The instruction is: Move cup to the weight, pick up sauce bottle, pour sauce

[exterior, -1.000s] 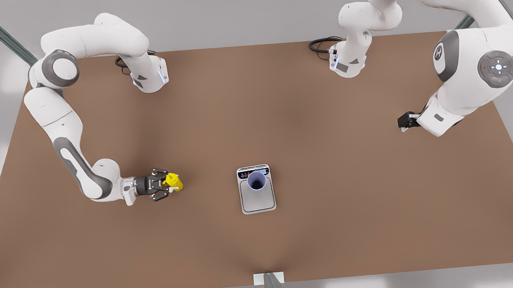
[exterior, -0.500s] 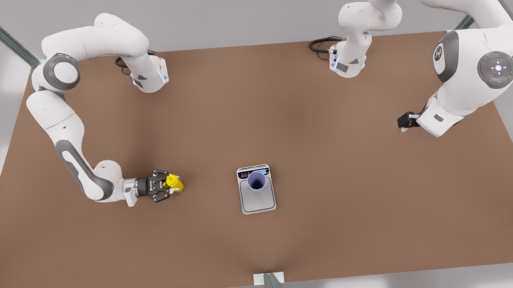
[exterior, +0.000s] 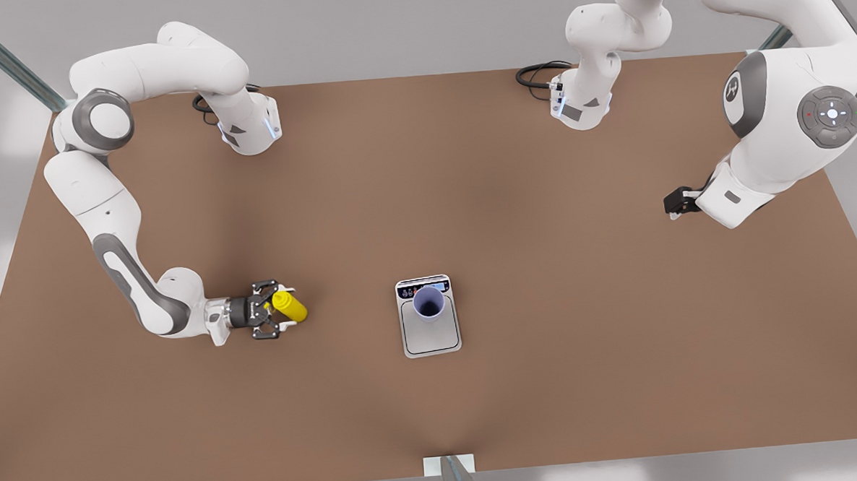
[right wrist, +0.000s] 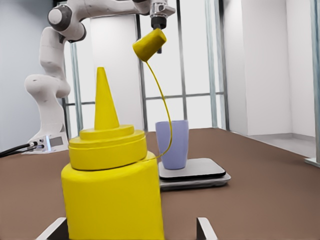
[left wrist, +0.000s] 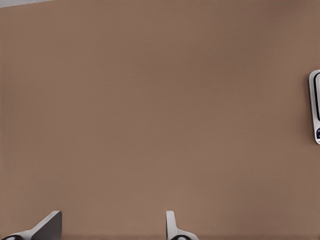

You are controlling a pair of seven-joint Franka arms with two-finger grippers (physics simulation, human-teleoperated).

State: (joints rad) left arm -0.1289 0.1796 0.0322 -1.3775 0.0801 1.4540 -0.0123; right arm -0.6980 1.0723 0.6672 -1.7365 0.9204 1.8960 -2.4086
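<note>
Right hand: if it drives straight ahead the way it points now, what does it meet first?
The sauce bottle: it stands upright between the open fingers of the right hand, directly in line. Beyond it, probably on the same line, is the cup on the weight.

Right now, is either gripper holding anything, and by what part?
Nothing gripped yet. Right gripper straddles the sauce bottle at its body, open, with a gap beside one finger. Left gripper waits open and empty above the table.

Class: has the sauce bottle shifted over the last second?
Yes. The sauce bottle now stands upright on the table, nozzle pointing up.
</note>
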